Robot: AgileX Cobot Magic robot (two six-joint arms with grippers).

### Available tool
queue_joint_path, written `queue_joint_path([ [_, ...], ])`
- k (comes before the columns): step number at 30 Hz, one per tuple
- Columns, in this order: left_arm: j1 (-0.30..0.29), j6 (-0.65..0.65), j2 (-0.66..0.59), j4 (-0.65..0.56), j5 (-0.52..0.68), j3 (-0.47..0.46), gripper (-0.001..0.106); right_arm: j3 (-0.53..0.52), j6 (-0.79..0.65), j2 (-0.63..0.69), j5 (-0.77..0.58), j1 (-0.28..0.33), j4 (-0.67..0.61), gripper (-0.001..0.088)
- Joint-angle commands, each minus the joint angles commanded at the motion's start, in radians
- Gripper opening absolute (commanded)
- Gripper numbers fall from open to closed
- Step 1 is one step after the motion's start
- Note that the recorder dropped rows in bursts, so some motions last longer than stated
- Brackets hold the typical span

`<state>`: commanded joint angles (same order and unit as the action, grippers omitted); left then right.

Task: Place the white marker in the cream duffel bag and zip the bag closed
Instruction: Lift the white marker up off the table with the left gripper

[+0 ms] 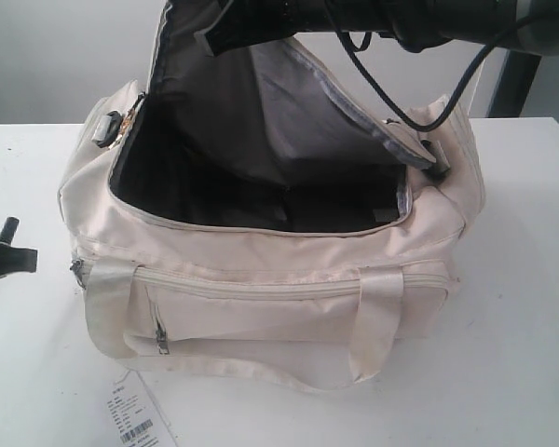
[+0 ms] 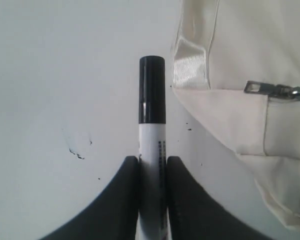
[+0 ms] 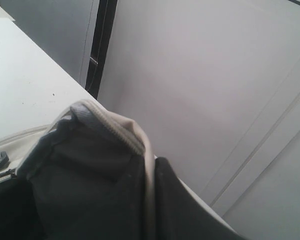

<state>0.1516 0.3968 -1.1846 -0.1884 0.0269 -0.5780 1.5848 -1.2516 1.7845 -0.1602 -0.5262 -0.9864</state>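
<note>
I am looking at the cream duffel bag [image 1: 261,307] sitting on the white surface [image 1: 522,326] with its top gaping wide and its dark lining showing inside. My right hand [image 1: 212,37] is reaching in from above the bag and pinching the edge of the top flap [image 1: 289,102]. Its fingers are pressing together on the fabric, and in the right wrist view the zipper-trimmed rim is running up between them. The flap is standing raised over the back of the bag, its grey underside facing the opening. My left hand [image 2: 152,162] is hovering just off the bag's end on the left arm's side, low over the surface. It is clamping the white marker [image 2: 152,142] between its two dark fingers [image 2: 122,200]. The marker is sticking straight out past the fingertips with its black cap leading. It is sitting outside the bag, just beside the end panel and near a metal zip pull [image 2: 270,90], without touching the fabric as far as I am seeing. A strap handle [image 1: 377,317] is lying looped down the bag's front side. A paper tag [image 1: 135,419] with a barcode is lying on the surface just in front of the bag.
</note>
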Motion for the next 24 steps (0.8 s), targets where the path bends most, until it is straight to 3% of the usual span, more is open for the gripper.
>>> queue_joint_path([
  [6,0.0,-0.007,0.083,0.0,-0.054,0.002,0.0,0.0,0.0,0.0,0.0,0.0,0.0,0.0],
  [19,0.0,-0.062,0.241,-0.016,-0.336,0.06,0.0,0.0,0.0,0.0,0.0,0.0,0.0,0.0],
  [24,0.0,-0.03,0.288,-0.076,-0.423,0.06,0.0,0.0,0.0,0.0,0.0,0.0,0.0,0.0],
])
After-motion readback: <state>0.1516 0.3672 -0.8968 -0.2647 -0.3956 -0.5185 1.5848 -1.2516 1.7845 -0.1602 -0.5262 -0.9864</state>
